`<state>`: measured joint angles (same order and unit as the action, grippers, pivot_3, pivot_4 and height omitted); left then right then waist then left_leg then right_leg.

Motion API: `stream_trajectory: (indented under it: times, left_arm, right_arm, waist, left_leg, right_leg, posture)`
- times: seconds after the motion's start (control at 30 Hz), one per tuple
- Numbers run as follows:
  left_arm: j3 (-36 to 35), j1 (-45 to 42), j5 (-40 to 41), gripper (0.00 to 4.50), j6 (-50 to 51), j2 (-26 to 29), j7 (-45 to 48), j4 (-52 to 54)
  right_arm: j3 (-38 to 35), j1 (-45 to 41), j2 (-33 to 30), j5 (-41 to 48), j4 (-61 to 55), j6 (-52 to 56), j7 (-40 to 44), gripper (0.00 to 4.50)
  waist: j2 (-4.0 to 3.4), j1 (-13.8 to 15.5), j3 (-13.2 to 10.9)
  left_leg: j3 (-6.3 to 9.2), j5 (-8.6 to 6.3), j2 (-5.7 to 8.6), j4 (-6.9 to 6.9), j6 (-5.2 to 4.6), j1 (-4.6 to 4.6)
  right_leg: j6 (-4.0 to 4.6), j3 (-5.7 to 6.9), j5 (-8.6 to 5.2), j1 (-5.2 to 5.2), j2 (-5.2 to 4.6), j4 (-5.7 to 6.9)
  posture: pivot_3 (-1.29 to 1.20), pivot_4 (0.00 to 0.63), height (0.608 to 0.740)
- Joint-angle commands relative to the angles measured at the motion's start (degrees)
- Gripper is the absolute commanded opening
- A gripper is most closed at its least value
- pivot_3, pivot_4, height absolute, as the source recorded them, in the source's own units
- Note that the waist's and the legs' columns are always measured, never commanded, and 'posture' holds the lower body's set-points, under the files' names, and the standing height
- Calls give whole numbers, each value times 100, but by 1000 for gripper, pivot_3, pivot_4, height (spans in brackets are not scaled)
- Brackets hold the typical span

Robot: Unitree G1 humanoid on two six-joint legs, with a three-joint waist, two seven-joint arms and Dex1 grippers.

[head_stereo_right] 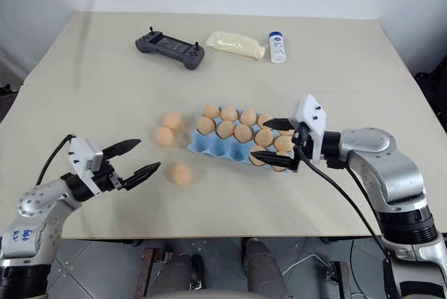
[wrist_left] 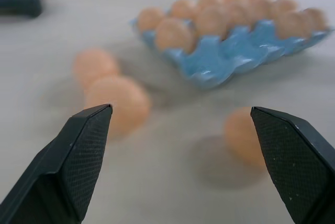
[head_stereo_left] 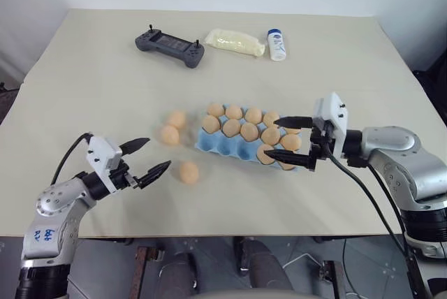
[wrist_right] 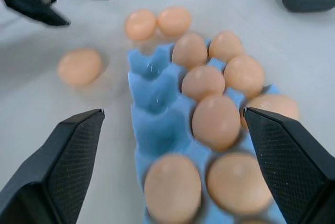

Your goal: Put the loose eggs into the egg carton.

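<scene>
The light blue egg carton (head_stereo_left: 211,144) lies mid-table with several peach-tan eggs in its far and right cups; its near-left cups (wrist_right: 155,110) are bare. Three loose eggs rest on the table left of it: two close together (head_stereo_left: 177,119) (head_stereo_left: 169,135) and one nearer the front (head_stereo_left: 188,172). My left gripper (head_stereo_left: 158,152) is open just left of the front egg, pointing toward it with nothing between its fingers. My right gripper (head_stereo_left: 271,138) is open above the carton's right end, holding nothing.
At the back of the table (head_stereo_left: 91,82) lie a grey controller (head_stereo_left: 170,46), a pale yellow pouch (head_stereo_left: 234,42) and a small white bottle with a blue cap (head_stereo_left: 276,45). The table's front edge runs just below both grippers.
</scene>
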<state>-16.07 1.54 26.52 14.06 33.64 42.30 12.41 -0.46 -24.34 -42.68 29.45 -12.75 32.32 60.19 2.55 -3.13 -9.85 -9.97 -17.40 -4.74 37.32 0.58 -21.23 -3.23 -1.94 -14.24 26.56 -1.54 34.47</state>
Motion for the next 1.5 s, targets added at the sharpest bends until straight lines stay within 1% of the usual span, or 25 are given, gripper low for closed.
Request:
stream_trajectory:
  times: [0.03,0.23,0.4,0.53,0.63,0.8,1.03,1.3,1.5]
  left_arm:
    - [-247,353,42,4500,269,-176,-578,722]
    - [-105,1288,188,4500,756,-658,-1255,2009]
    - [-184,2090,255,4500,958,-1048,-1704,2843]
    - [-227,2644,212,4500,975,-1258,-1926,3205]
    - [-68,2839,153,4500,978,-1409,-2075,3357]
    - [429,2645,-102,4500,1092,-1573,-2428,3335]
    - [1132,2048,-600,4500,1366,-1530,-2825,3334]
    - [1447,1134,-599,4500,2378,-1437,-3003,3073]
    - [1686,460,-711,4500,2844,-1581,-3172,2733]
  right_arm:
    - [-301,113,-194,53,253,-500,457,4445]
    - [-159,67,-327,-20,834,-1117,1276,4445]
    - [63,-240,-374,-146,1309,-1385,1913,4445]
    - [266,-565,-315,-290,1697,-1581,2344,4445]
    - [467,-832,-216,-413,1969,-1739,2594,4445]
    - [694,-1157,-16,-566,2203,-1763,2622,4445]
    - [700,-1134,73,-588,2066,-1617,2504,4445]
    - [604,-1005,77,-597,1893,-1524,2283,4445]
    - [507,-817,19,-568,1676,-1457,2138,4445]
  waist:
    - [0,-1,0]
    - [0,-26,0]
    - [0,-40,0]
    - [0,-71,0]
    - [0,-124,-1]
    - [0,-172,-1]
    - [-1,-172,-1]
    - [-1,-168,-1]
    - [-2,-160,-2]
  left_leg:
    - [0,0,2,0,-1,0]
    - [-4,0,4,9,-5,10]
    - [-1,2,4,16,-9,13]
    - [0,3,5,25,-9,13]
    - [1,4,7,31,-11,12]
    - [6,7,12,39,-17,10]
    - [8,6,9,39,-16,6]
    - [8,7,9,41,-17,9]
    - [8,9,11,47,-18,10]
  right_leg:
    - [0,-2,0,0,-2,0]
    - [14,-13,-8,-7,-1,5]
    - [25,-15,-14,-8,0,8]
    - [27,-18,-15,-12,0,7]
    - [28,-18,-15,-14,0,5]
    - [28,-18,-15,-21,-2,3]
    - [28,-19,-15,-20,-1,5]
    - [27,-19,-15,-19,0,17]
    - [26,-18,-14,-20,0,26]
  posture:
    - [0,150,740]
    - [0,150,740]
    - [0,150,740]
    - [0,150,740]
    - [0,150,740]
    - [0,150,740]
    - [0,150,740]
    - [0,150,740]
    - [0,150,740]
